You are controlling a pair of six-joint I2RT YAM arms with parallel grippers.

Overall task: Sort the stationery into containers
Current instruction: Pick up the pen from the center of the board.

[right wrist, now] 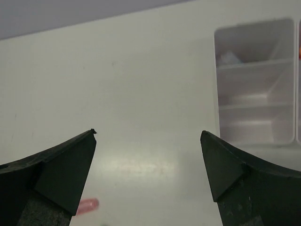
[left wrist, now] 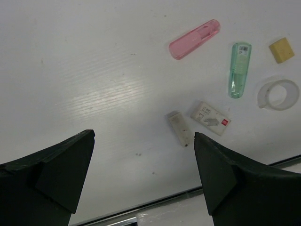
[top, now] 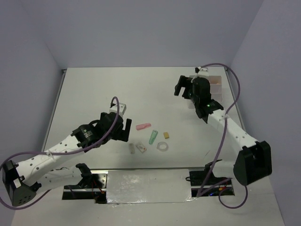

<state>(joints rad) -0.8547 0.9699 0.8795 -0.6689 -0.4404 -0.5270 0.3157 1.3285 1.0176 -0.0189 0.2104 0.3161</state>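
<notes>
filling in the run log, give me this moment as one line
left end effector: open, empty, near white erasers | right end effector: open, empty, near trays | loose: pink marker, green packet, yellow eraser, tape ring

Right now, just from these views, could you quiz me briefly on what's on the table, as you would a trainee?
1. True or false: the left gripper holds the pink marker.
2. How many loose items lie on the table, outside the white tray?
3. Which is nearer the white tray? A) left gripper B) right gripper

Key
1. False: it is open and empty.
2. Six.
3. B.
</notes>
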